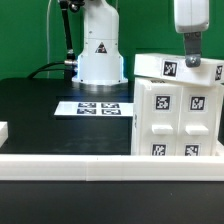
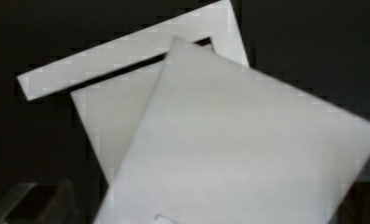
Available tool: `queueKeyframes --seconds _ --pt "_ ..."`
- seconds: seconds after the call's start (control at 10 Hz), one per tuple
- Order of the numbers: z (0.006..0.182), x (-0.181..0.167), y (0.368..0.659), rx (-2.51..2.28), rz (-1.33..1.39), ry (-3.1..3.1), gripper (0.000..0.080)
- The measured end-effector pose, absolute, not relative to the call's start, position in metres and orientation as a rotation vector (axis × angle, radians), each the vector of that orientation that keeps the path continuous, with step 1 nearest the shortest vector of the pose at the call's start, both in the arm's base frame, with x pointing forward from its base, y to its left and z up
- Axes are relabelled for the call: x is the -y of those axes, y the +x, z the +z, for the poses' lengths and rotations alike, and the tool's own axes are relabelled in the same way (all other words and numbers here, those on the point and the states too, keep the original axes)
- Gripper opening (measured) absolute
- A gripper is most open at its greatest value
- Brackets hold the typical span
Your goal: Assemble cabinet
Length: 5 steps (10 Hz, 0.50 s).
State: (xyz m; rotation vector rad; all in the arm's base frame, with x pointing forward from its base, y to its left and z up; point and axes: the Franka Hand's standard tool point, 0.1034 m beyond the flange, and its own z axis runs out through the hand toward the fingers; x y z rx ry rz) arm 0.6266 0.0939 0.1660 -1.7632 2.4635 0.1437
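Note:
The cabinet (image 1: 178, 120), a large white box with black-and-white tags on its front, stands upright at the exterior view's right. A flat white top panel (image 1: 165, 68) with tags lies slightly tilted on top of it. My gripper (image 1: 190, 58) comes down from above at the panel's right part, with its dark fingers closed on the panel. In the wrist view the white panel (image 2: 235, 140) fills most of the picture and runs between the jaws, with the cabinet's white frame (image 2: 111, 70) behind it. The fingertips are mostly hidden.
The marker board (image 1: 97, 107) lies flat on the black table in front of the robot base (image 1: 98, 55). A low white wall (image 1: 90, 165) runs along the front edge. A small white piece (image 1: 3, 130) shows at the exterior view's left edge.

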Motion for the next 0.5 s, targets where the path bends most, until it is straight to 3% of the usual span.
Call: queueKeyframes --seconds 0.1,0.5 --pt "0.168 -0.0926 0.6274 -2.459 0.143 -1.763 0.0785" --pt "0.1769 -0.0974 0.6306 -2.427 0.161 -1.779 0.0798"
